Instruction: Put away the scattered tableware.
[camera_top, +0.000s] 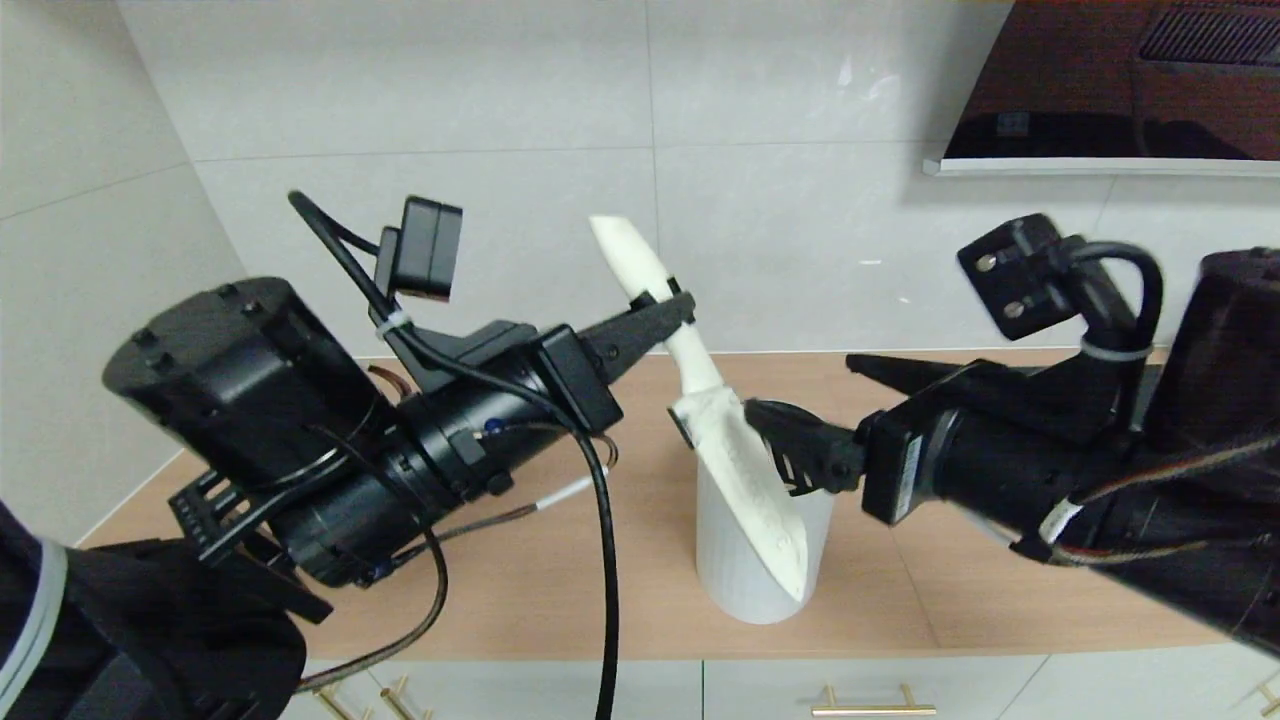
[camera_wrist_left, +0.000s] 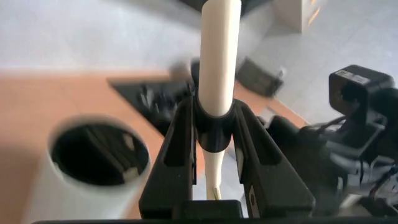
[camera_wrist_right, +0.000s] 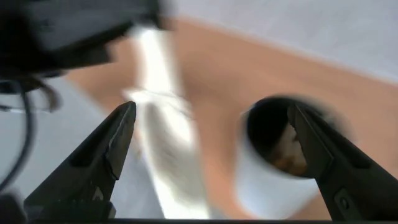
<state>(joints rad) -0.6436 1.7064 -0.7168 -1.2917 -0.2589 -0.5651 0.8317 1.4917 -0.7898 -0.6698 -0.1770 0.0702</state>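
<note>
The head camera looks forward and down from just behind both arms, onto the wooden counter and the tiled wall beyond. The left wrist camera sits close behind the left gripper, facing right. The right wrist camera looks out between the fingers of the right gripper, facing left. All three views share the white knife and the white cup.

One white knife is counted at the centre of the frame, and one white cylindrical holder just below it. Two grippers are counted: the left gripper and the right gripper. One dark range hood is seen at the upper right.
</note>
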